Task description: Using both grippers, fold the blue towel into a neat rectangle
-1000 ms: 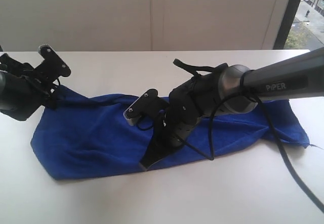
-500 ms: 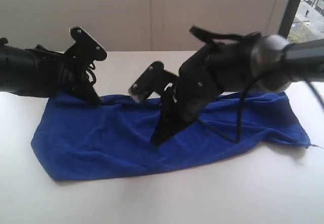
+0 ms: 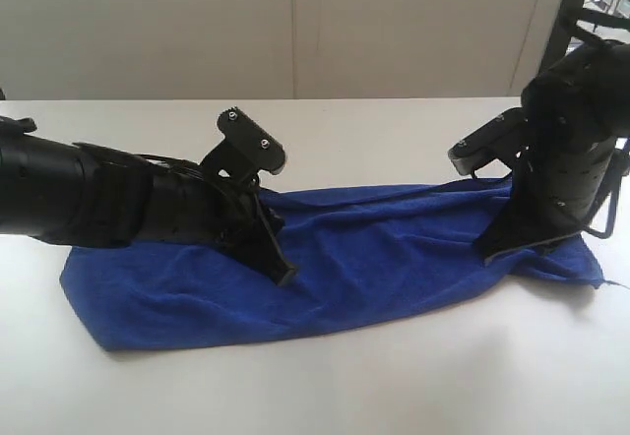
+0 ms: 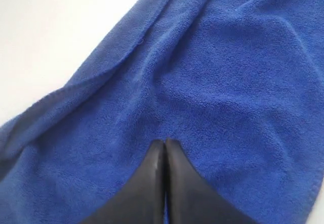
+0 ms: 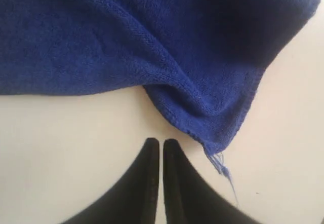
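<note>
The blue towel (image 3: 394, 258) lies stretched lengthwise on the white table, its surface rumpled. My left gripper (image 3: 285, 276) reaches in from the left and is shut, with its tips above the towel's middle (image 4: 228, 72). No cloth shows between its fingers (image 4: 152, 183). My right gripper (image 3: 484, 254) hangs at the towel's right end, its fingers all but together with nothing in them. In the right wrist view its tips (image 5: 161, 143) are over bare table, just short of the towel's corner (image 5: 212, 117) and its loose thread (image 5: 223, 169).
The white table (image 3: 394, 386) reaches well beyond the towel at the front and back. A pale wall (image 3: 295, 22) rises behind the table's far edge. A window (image 3: 602, 2) shows at the top right.
My left arm swept right from the towel's left end to its middle and shut its jaws. My right arm lifted off the middle and swung to the towel's right end.
</note>
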